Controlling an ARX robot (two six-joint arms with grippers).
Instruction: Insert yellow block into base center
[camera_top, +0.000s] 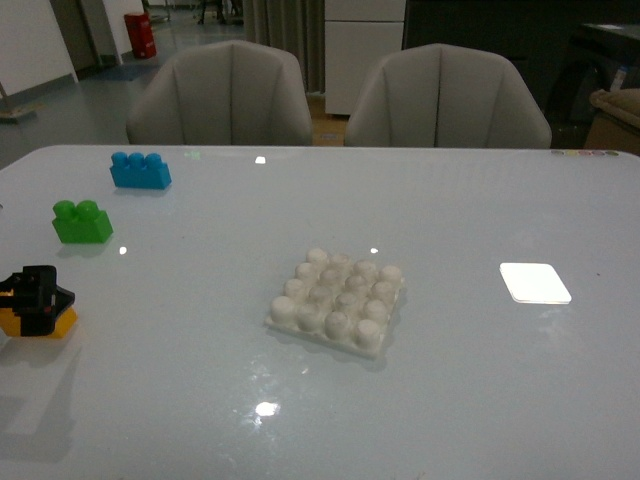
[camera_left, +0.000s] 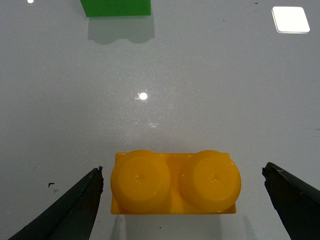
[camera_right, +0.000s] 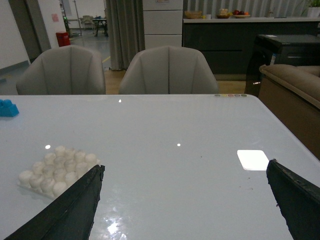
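The yellow block (camera_left: 175, 182) lies studs up on the table between the fingers of my open left gripper (camera_left: 182, 172), with a gap on each side. In the front view that left gripper (camera_top: 35, 295) hovers over the yellow block (camera_top: 45, 325) at the table's left edge. The white studded base (camera_top: 338, 300) sits in the middle of the table, far to the right of the block, and nothing is on it. My right gripper (camera_right: 186, 165) is open above bare table, with the base (camera_right: 57, 170) off to one side. The right arm is outside the front view.
A green two-stud brick (camera_top: 82, 222) and a blue three-stud brick (camera_top: 140, 170) stand behind the left gripper. A flat white square (camera_top: 535, 282) lies right of the base. Two grey chairs (camera_top: 225, 95) stand behind the table's far edge.
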